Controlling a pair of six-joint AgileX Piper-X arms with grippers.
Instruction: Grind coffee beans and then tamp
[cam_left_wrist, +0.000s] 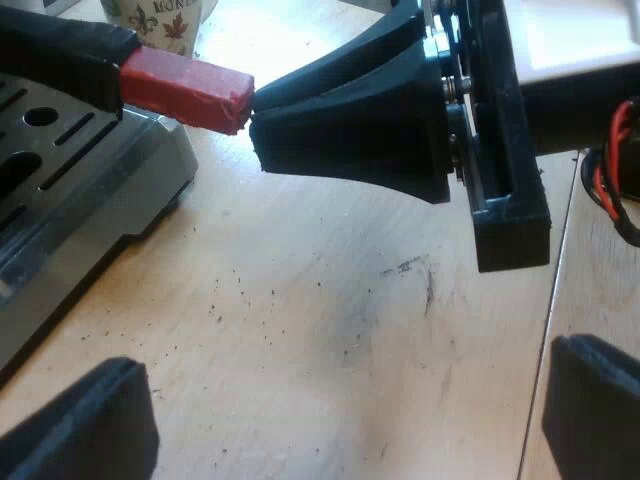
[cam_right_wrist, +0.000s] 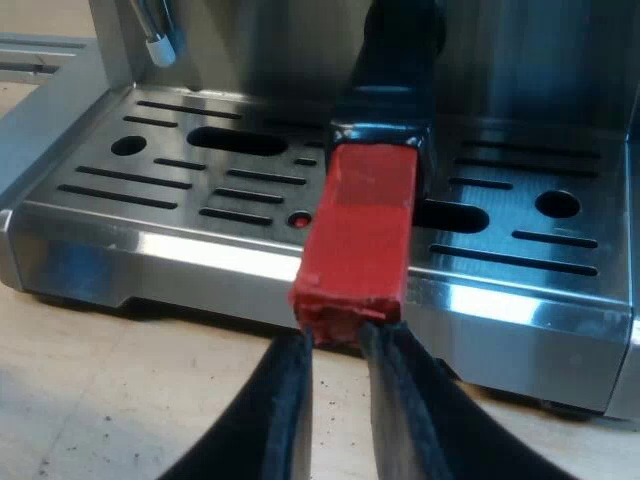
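Light wood table (cam_left_wrist: 330, 300), plank seam (cam_left_wrist: 556, 270) running across. Scattered with dark specks (cam_left_wrist: 240, 292) near the espresso machine's front; dark smudge (cam_left_wrist: 426, 285) farther out. Carrying steel espresso machine (cam_left_wrist: 95, 195), slotted drip tray (cam_left_wrist: 40, 125) on its base. Printed mug (cam_left_wrist: 160, 20) standing beyond machine's corner.

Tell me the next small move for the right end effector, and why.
Probably back the right end effector away from the handle's red end: its closed fingers meet only the very tip, likely too little contact for a firm hold. The left end effector hangs open nearby.
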